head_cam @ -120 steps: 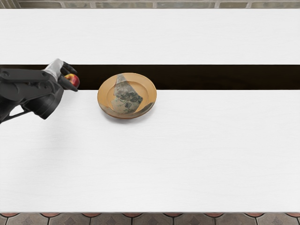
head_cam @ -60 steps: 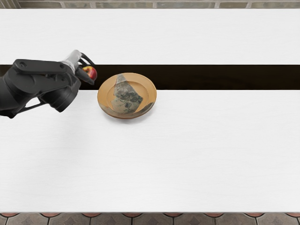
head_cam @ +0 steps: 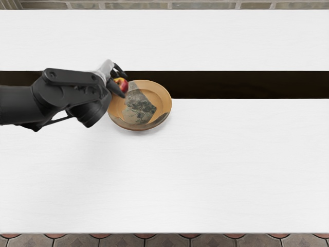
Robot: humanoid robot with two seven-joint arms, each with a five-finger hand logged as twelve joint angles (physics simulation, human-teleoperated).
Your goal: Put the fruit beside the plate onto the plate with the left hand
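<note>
Here the left hand (head_cam: 114, 78) grips the fruit (head_cam: 122, 84) at the plate (head_cam: 154, 110) rim.

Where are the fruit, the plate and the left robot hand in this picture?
fruit (head_cam: 121, 84), head view, on its red side showing between the fingers.
plate (head_cam: 160, 101), head view, on its bare right rim.
left robot hand (head_cam: 114, 80), head view, on the middle of the hand, beside the fruit.

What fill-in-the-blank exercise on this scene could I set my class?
The left hand is shut on a small red ____. It holds this over the rim of the orange ____. The table beneath is ____ in colour.
Missing words: fruit; plate; white.
</note>
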